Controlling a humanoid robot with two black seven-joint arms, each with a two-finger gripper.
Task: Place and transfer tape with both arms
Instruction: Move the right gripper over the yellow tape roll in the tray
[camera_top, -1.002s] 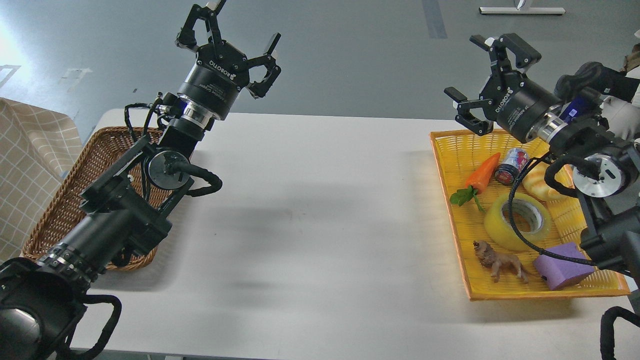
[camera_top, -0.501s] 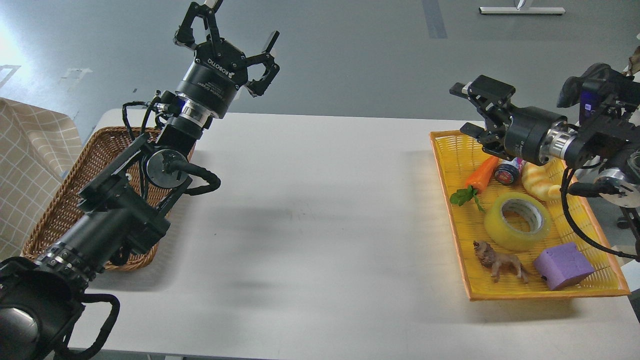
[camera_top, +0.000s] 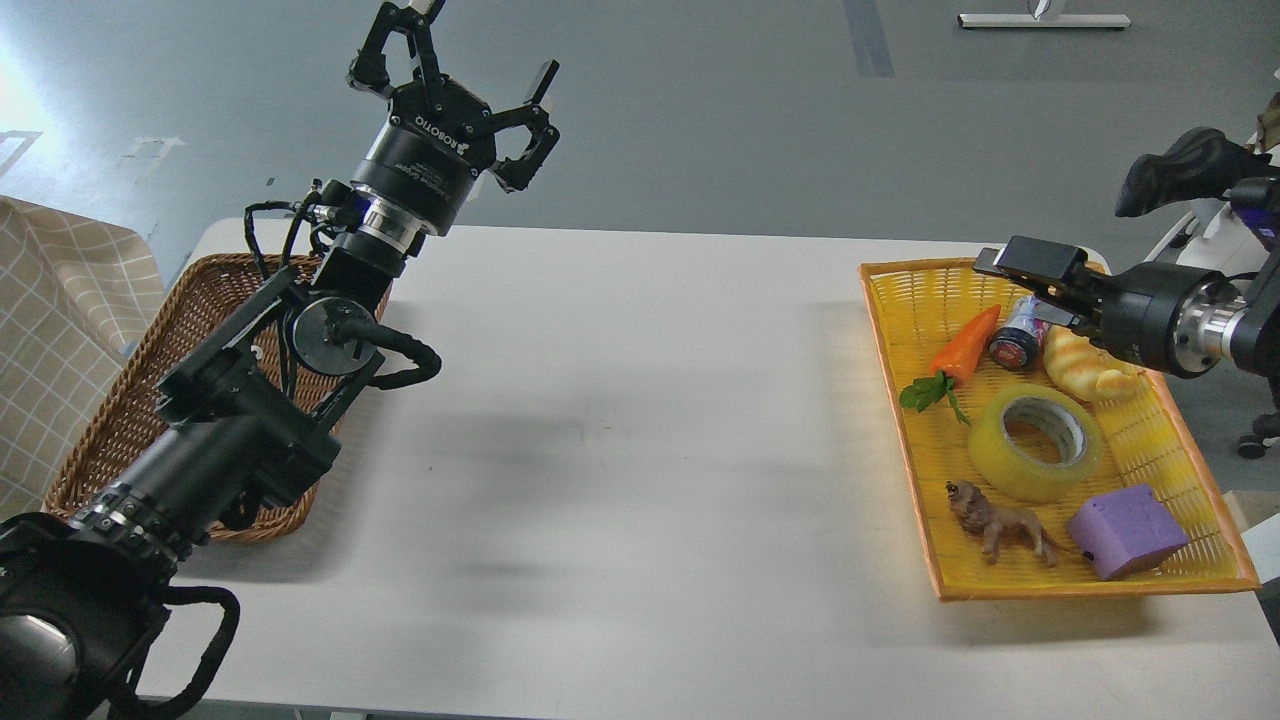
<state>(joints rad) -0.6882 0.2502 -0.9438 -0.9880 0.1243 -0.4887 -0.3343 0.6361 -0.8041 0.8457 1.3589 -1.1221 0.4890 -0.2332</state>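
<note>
The tape (camera_top: 1000, 462), a wide yellow translucent roll with a grey-white core, lies flat in the yellow tray (camera_top: 884, 330) at the right of the white table. My right gripper (camera_top: 1028, 290) comes in from the right, low over the tray's far end, just above the small can (camera_top: 1020, 335) and behind the tape. Its fingers stand apart and hold nothing. My left gripper (camera_top: 455, 75) is raised high beyond the table's far left edge, open and empty, far from the tape.
The tray also holds a toy carrot (camera_top: 965, 345), a bread-shaped toy (camera_top: 1085, 368), a lion figure (camera_top: 1000, 525) and a purple block (camera_top: 1125, 532). A brown wicker basket (camera_top: 120, 400) sits under my left arm. A checked cloth (camera_top: 50, 330) is at the far left.
My right gripper has swung down and to the right, turning to a downward slant, and now hovers over the tray's far end. My left arm has barely moved.
</note>
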